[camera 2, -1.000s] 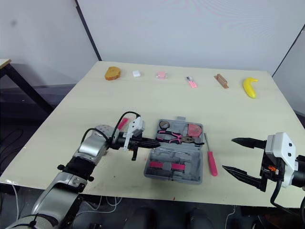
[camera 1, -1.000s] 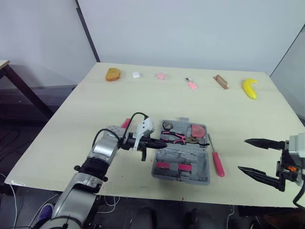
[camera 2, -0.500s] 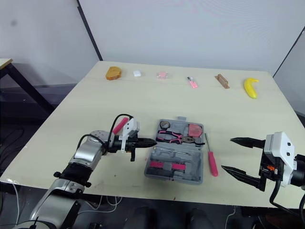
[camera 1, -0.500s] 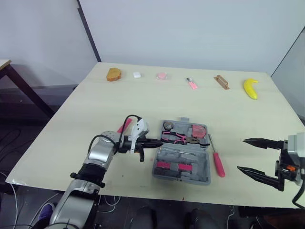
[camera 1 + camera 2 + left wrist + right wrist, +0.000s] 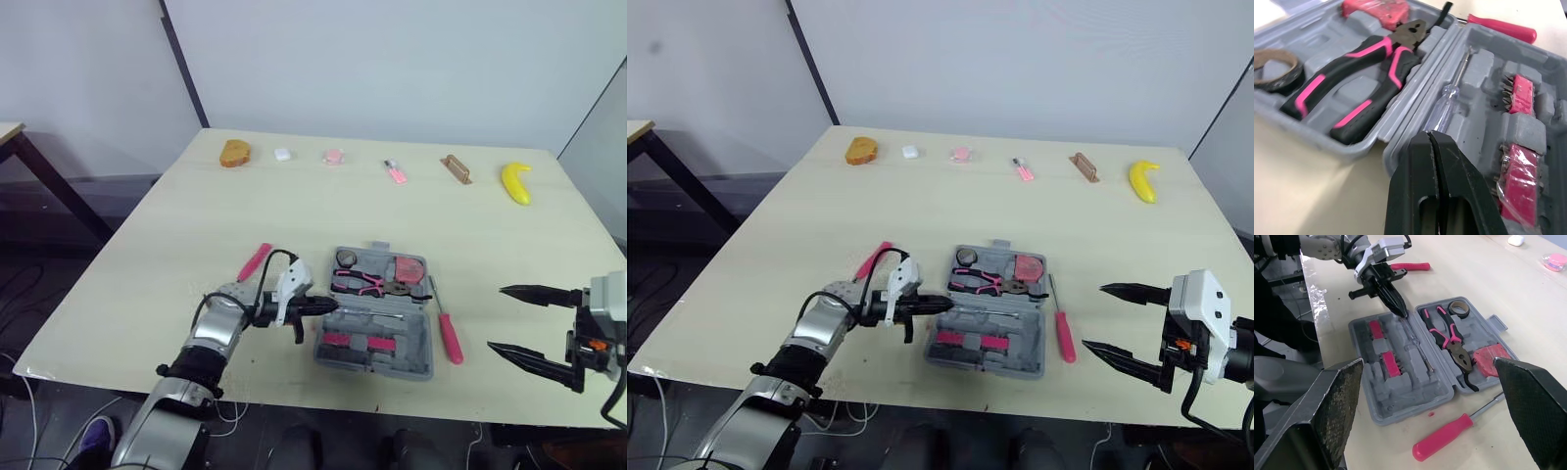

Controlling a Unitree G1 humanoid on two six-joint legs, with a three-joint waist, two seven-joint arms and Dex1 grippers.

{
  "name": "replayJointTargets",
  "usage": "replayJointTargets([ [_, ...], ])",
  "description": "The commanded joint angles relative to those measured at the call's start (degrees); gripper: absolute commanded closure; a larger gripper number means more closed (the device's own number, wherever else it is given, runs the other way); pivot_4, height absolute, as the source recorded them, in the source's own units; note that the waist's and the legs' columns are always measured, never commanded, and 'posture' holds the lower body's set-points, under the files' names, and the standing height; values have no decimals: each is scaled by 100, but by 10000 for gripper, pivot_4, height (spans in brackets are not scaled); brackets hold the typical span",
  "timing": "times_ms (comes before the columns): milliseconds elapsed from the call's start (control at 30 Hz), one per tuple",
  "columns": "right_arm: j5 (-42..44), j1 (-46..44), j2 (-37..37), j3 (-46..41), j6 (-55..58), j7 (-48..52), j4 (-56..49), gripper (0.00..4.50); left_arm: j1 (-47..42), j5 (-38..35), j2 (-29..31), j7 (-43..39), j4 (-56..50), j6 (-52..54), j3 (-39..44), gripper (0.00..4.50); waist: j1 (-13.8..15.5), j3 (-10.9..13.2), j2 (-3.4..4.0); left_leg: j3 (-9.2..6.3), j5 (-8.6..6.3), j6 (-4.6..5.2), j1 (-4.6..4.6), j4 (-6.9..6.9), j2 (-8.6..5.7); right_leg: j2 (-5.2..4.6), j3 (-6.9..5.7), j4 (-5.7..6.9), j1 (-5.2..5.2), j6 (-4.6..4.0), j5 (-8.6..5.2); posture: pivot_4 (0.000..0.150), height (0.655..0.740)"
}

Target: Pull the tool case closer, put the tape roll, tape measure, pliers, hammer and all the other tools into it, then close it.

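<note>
Left hand [image 5: 330, 305], pinched shut, seemingly empty, at grey plastic tool case [image 5: 411, 345]: press clear-handled screwdriver [image 5: 1449, 103] flat. Right hand [image 5: 498, 317] spread wide.

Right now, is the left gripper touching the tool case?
Cannot tell. In the left wrist view the left gripper overlaps the tool case rim, hiding any gap.

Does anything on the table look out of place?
A pink screwdriver lies right of the open case and a pink-handled tool left of it, both outside. The banana at the far edge is no tool.
</note>
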Motion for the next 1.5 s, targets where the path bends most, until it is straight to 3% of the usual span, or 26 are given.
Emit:
replayJointTargets([
  [33, 101, -30, -81, -130, 6, 11, -153, 0, 53, 473, -24, 114, 300, -157, -379, 44440, -1, -8, 9, -1, 0, 0, 1, 0, 0, 0, 0, 0, 2, 0, 0, 1500, 7400],
  [400, 115, -30, -52, -46, 59, -74, -245, 0, -216, 1344, 111, 348, 177, 200, -1087, 44440, -8, -77, 30, -4, 0, 0, 18, 0, 0, 1, -5, -3, 21, -1, -1, 1500, 7400],
  [733, 70, -96, -47, 74, 25, -110, -206, 0, -349, 1687, 181, 276, 130, 242, -1404, 44440, -10, -110, 42, 3, -2, 1, 83, -18, 0, -3, 7, -11, 77, -5, -5, 1500, 7400],
  [1000, 278, -156, 402, 194, 49, -558, -262, 0, 148, 104, 4, 48, -876, 625, -167, 44440, -25, -96, 37, 4, -2, 1, 74, -27, 3, -4, 8, -9, 62, -7, -6, 1500, 7400],
  [1233, -548, -708, 1457, 1524, -251, -1706, -143, 0, 926, -1140, -298, 1390, -2345, 1564, 1417, 44440, -35, -69, 21, 2, -1, 1, 64, -25, 4, -8, 6, -8, 53, -5, -5, 1500, 7400],
  [1333, -1199, -977, 1780, 2059, -589, -2010, 257, 0, 1295, -1360, -347, 1623, -2618, 1427, 1763, 44440, -47, -68, 22, 5, -1, 1, 65, -26, 3, -9, 6, -8, 53, -4, -5, 1500, 7400],
  [1400, -1246, -1128, 2020, 2222, -607, -2152, 533, 0, 1527, -1327, -305, 1779, -2713, 1291, 1868, 44440, -58, -67, 22, 8, -1, 0, 67, -26, 2, -9, 7, -9, 53, -3, -4, 1500, 7400],
  [1500, -1238, -1172, 2216, 2273, -863, -1964, 1011, 0, 1929, -1846, -245, 1643, -2930, 1425, 2223, 44440, -48, -63, 18, 8, -1, 0, 67, -27, 2, -9, 6, -9, 53, -4, -5, 1500, 7400],
])
